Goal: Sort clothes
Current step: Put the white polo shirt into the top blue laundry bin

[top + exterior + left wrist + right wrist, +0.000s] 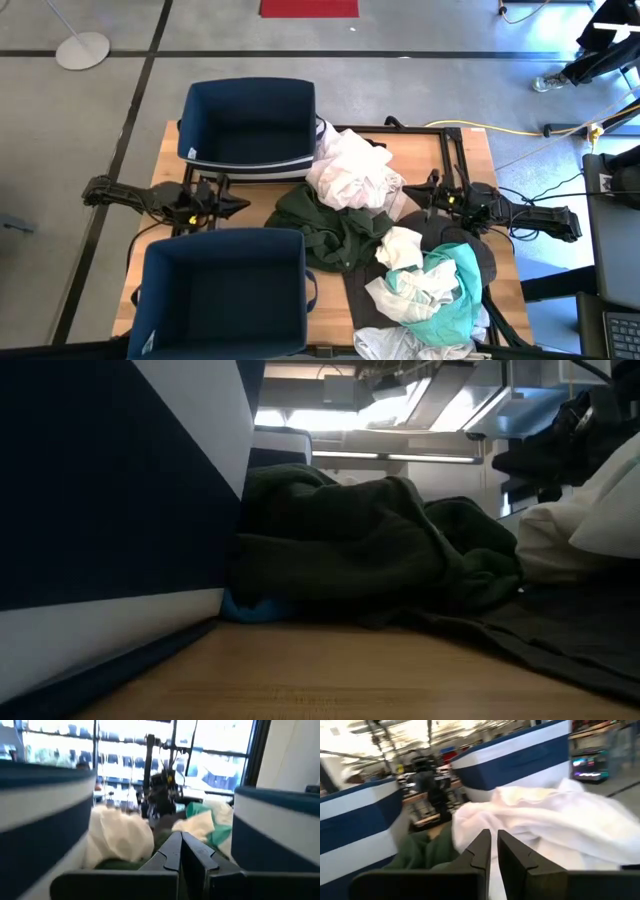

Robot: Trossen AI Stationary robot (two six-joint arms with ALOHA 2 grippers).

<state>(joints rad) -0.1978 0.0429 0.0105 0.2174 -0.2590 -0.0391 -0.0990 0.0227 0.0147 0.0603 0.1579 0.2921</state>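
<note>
**Two bins empty, clothes heaped on the right**

At the left of the tabletop [330,310], two dark blue bins [250,125] are set, one at the far edge and a second bin [222,290] at the near edge. Both are seen to be empty, so sorting is judged not yet begun. The gap between them is occupied by the left gripper [238,205], which is pointed toward the pile; its fingers are pressed together with nothing held, as is shown in the left wrist view.

To the right of the bins, the clothes are piled loosely, overlapping one another, presumably tipped there to be picked one at a time. About six pieces can be counted: a white garment [350,170] resting against the far bin, a dark green garment [330,225] spread at the centre, a small cream piece [400,247], a teal garment [455,295] tangled with pale cloth, a dark grey piece [475,250] beneath them, and a pale piece [395,347] at the near edge. The exact count cannot be fixed, since layers are hidden.

Farthest right, the right gripper [432,198] is held just beside the white garment, nearly closed and empty, likely poised for a first grasp.
</note>
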